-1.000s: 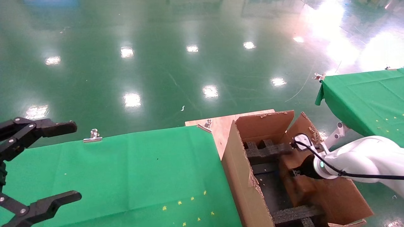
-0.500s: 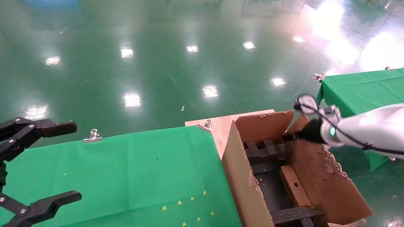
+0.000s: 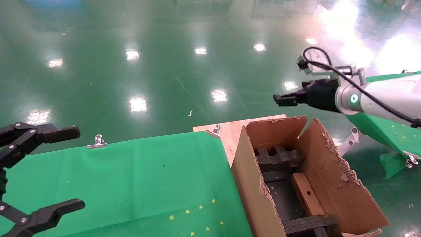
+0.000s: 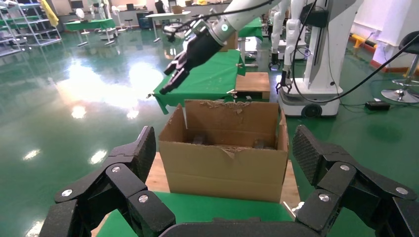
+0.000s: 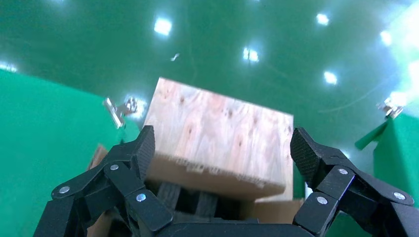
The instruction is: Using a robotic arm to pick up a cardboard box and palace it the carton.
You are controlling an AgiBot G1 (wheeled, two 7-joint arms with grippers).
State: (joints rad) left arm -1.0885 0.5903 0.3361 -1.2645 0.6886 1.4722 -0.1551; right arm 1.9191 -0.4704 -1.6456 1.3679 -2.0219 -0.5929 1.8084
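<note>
The right tool (image 3: 279, 98), black-fingered at the end of the white robotic arm (image 3: 384, 97) with its glowing teal ring, hung in the air above and beyond the far right corner of the carton (image 3: 329, 177), touching nothing; in the right wrist view its fingers (image 5: 123, 163) stood spread wide and empty over a bare plywood board (image 5: 217, 133). The cardboard box (image 3: 306, 194), small, flat and brown with a round hole in its top face, lay inside the carton, against the inner side of the right wall, between the two black foam inserts (image 3: 278, 158) at the far and near ends. The carton stood open, its flaps ragged, just beside the right edge of the desk (image 3: 131, 184) draped in green cloth, with a metal clip (image 3: 97, 142) on the desk's far edge. The left tool (image 3: 42, 171) sat at the near left of that desk, released, its fingers (image 4: 123, 168) wide apart and holding nothing. A second green-covered desk (image 3: 388, 131) lay behind the right arm.
</note>
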